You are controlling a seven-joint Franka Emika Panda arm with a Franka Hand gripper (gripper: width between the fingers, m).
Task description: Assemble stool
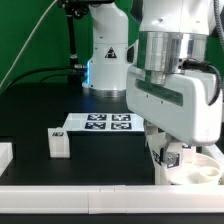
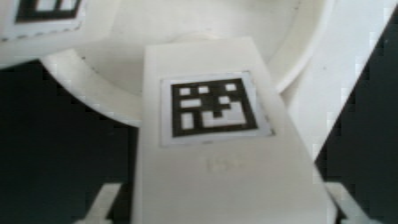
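One white leg (image 2: 214,105) sits clamped between the claw's (image 2: 222,200) fingers, its tag facing the wrist camera, over the round seat disc (image 2: 80,78). A second leg (image 1: 57,143) stands on the table (image 1: 40,110) near the marker board (image 1: 100,123), well apart.

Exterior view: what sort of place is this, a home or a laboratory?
Probably a robotics lab bench: a robot arm stands at a black table, a marker board with square tags lies on it, and a green backdrop hangs behind.
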